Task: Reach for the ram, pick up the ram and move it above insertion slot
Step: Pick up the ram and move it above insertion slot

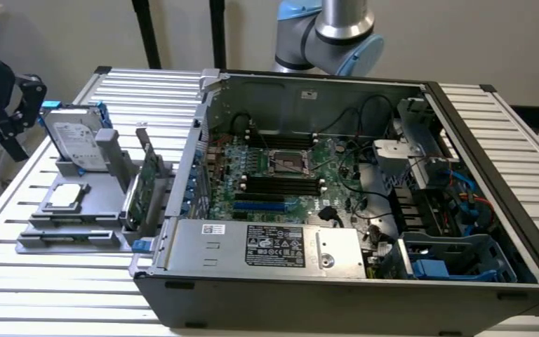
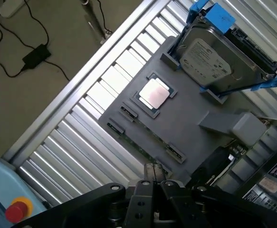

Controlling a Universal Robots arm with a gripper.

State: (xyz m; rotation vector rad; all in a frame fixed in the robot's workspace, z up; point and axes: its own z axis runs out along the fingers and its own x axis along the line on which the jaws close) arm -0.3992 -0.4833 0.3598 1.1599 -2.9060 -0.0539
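Your claw hangs over the near edge of the gray fixture on the slatted tabletop, fingers drawn together with nothing between them. The ram sits edge-up in the fixture's long slot, well below the fingertips and untouched. The open computer case stands beside the fixture, on the exterior view's right.

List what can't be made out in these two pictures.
Gripper: exterior view, cut off by the left edge.
Ram: wrist view, edge-on in the holder, so its chips are hidden.
Board slots: exterior view, too small to tell which are free.
Drive label: wrist view, print too small to read.
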